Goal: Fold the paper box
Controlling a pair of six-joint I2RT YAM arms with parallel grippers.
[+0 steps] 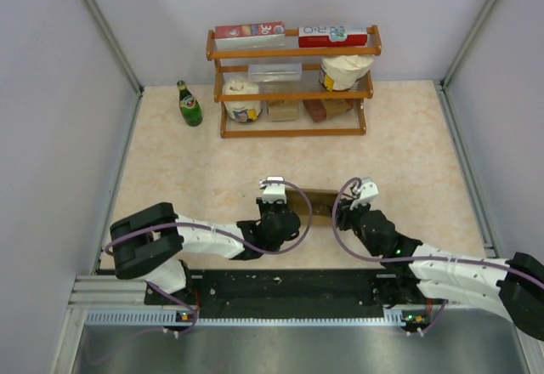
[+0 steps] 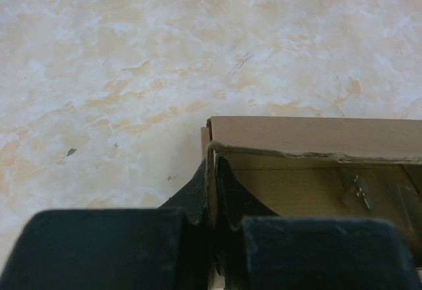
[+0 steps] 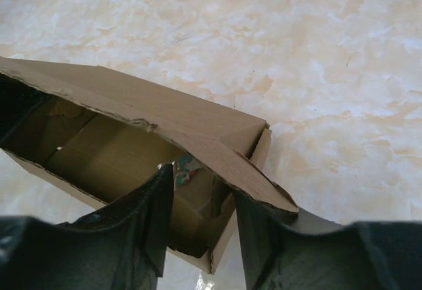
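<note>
The paper box (image 1: 317, 201) is plain brown cardboard, lying on the table between my two grippers with its open side towards the arms. My left gripper (image 1: 279, 212) is shut on the box's left end wall. In the left wrist view one finger is outside and one inside the box (image 2: 316, 138), with the gripper (image 2: 212, 174) pinching the thin wall. My right gripper (image 1: 351, 211) is at the box's right end. In the right wrist view the gripper (image 3: 204, 201) is open and straddles the end wall of the box (image 3: 165, 115). Its left finger is inside, and a loose flap (image 3: 247, 174) rests on its right finger.
A wooden rack (image 1: 293, 93) stands at the back with red-and-white cartons, a tub, rolls and brown blocks. A green bottle (image 1: 189, 104) stands left of it. Metal rails run along both sides. A black rail (image 1: 289, 285) lies at the near edge.
</note>
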